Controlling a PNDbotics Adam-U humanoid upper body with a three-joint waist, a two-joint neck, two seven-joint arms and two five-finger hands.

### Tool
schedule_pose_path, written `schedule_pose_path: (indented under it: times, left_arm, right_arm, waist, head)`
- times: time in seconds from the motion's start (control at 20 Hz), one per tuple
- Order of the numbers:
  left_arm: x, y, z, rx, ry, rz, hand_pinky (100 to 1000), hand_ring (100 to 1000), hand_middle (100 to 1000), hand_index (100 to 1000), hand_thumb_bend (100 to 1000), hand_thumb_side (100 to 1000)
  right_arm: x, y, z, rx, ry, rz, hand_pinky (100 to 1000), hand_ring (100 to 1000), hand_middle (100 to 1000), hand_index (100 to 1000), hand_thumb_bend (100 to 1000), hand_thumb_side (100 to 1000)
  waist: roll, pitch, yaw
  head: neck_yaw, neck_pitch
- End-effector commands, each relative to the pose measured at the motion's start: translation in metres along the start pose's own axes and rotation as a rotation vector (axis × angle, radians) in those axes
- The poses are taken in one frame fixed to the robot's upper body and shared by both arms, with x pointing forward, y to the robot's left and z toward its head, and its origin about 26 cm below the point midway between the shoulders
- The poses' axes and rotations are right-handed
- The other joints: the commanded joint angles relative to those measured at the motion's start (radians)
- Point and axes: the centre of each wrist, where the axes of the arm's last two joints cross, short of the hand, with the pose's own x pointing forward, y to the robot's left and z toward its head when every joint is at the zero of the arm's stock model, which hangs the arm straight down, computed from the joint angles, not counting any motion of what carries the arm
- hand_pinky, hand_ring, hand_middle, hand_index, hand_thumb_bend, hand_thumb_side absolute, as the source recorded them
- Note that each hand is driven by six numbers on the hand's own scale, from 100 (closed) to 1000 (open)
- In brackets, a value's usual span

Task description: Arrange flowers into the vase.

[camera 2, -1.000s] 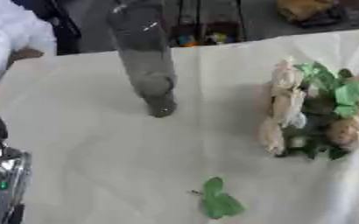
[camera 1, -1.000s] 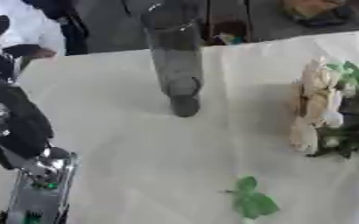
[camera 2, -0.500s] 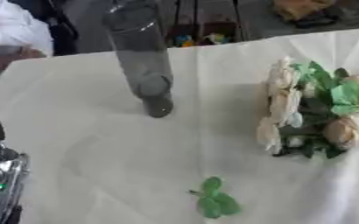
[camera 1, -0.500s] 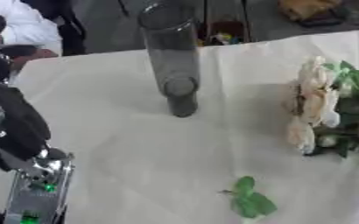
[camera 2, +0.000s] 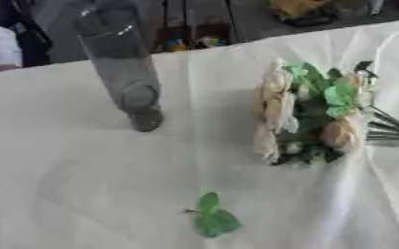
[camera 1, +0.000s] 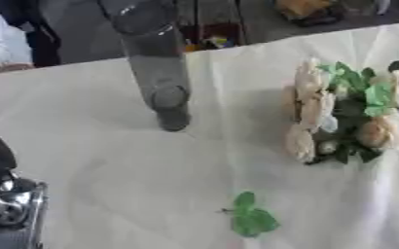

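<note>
Vase [camera 1: 156, 68] (upright) well left of flowers [camera 2: 309, 116]

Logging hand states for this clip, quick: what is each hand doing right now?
Left hand: only partly in view, at the lower left.
Right hand: not in view.

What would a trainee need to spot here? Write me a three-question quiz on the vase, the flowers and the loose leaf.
1. True or false: the vase already holds flowers.
2. Where does the bouquet lie? A) left of the vase B) right of the vase C) inside it
3. Fill in: a loose green ___ lies on the tablecloth, nearer the camera than the bouquet.

Key: 1 false; 2 B; 3 leaf.
</note>
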Motion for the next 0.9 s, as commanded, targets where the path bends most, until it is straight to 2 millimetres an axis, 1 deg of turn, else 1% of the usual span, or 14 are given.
schedule_pose_path:
  times: [0.05,0.25,0.45,0.7,0.75,0.8,0.85,0.9]
  left_arm:
    - [0.004,-0.001,-0.005,-0.001,-0.027,0.015,522,738,746,805,242,966]
    - [0.004,-0.001,-0.006,-0.002,-0.027,0.014,523,738,746,805,243,965]
    - [0.004,0.0,-0.006,-0.006,-0.027,0.014,524,738,746,806,244,964]
    - [0.004,0.0,-0.006,-0.012,-0.028,0.011,524,739,747,806,244,964]
    - [0.004,0.0,-0.006,-0.013,-0.028,0.011,524,739,747,806,244,964]
    - [0.004,0.0,-0.006,-0.015,-0.029,0.01,524,739,747,806,244,963]
    - [0.004,0.001,-0.006,-0.016,-0.029,0.01,524,739,747,806,244,963]
    - [0.004,0.001,-0.006,-0.018,-0.029,0.009,525,739,747,806,244,963]
  right_arm:
    - [0.001,-0.006,-0.013,-0.002,-0.034,0.012,579,707,581,777,100,931]
    - [0.0,-0.008,-0.015,0.023,-0.014,0.036,583,716,577,784,100,940]
    - [-0.001,-0.011,-0.019,0.087,0.01,0.071,598,739,567,805,100,968]
    - [-0.002,-0.016,-0.022,0.235,0.029,0.13,637,782,560,849,100,995]
    - [-0.003,-0.017,-0.021,0.271,0.033,0.143,653,800,560,866,100,966]
    - [-0.005,-0.018,-0.018,0.316,0.042,0.162,665,816,567,876,100,1000]
    - [-0.007,-0.019,-0.016,0.357,0.049,0.183,665,816,567,876,100,1000]
    - [-0.011,-0.02,-0.014,0.401,0.057,0.205,691,847,584,899,146,998]
  waist:
    - [-0.011,-0.024,0.0]
    - [-0.01,-0.026,-0.001]
    - [-0.008,-0.031,0.0]
    - [-0.011,-0.035,0.001]
    - [-0.012,-0.036,0.001]
    - [-0.013,-0.037,0.001]
    - [-0.014,-0.038,0.002]
    - [-0.015,-0.039,0.003]
  head:
    - [-0.036,-0.015]
    - [-0.048,-0.018]
    - [-0.047,-0.019]
    - [-0.036,-0.02]
    - [-0.035,-0.02]
    - [-0.033,-0.02]
    - [-0.032,-0.02]
    - [-0.029,-0.023]
